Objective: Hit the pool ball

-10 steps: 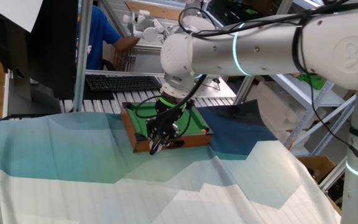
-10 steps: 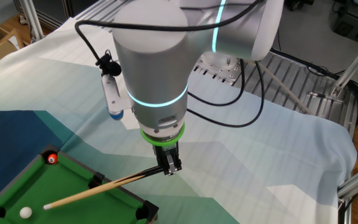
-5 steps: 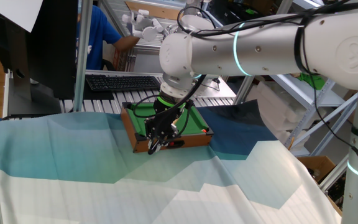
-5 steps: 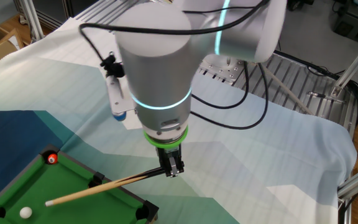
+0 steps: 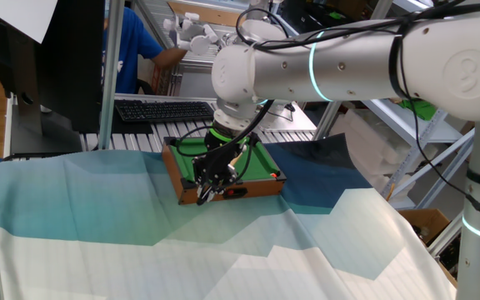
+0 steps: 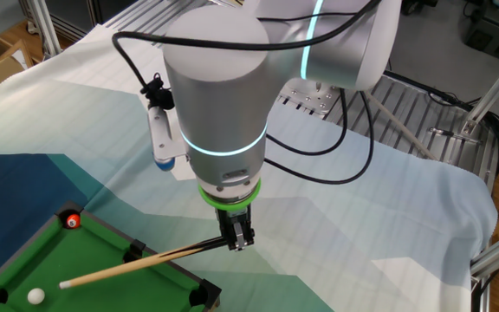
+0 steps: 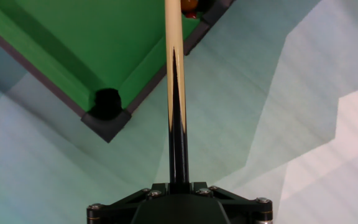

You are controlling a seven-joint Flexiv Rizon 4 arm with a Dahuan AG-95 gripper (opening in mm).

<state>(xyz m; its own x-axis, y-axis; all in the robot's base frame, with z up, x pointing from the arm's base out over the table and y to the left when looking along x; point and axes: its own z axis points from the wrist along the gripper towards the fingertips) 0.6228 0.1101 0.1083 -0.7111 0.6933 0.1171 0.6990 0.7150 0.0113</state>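
Gripper (image 6: pixel 236 242) clamped on the butt of the cue (image 6: pixel 137 264), which reaches over the miniature pool table (image 6: pixel 102 251). Cue tip sits near the white ball (image 6: pixel 35 295) out on the felt, apart from it. Risk: the tip looks aimed slightly past the ball, so a thrust may miss or clip it sideways

Two opposed raised fixed views, one closer; hand view down the cue (image 7: pixel 174 93); shared pool table (image 6: pixel 24 260).
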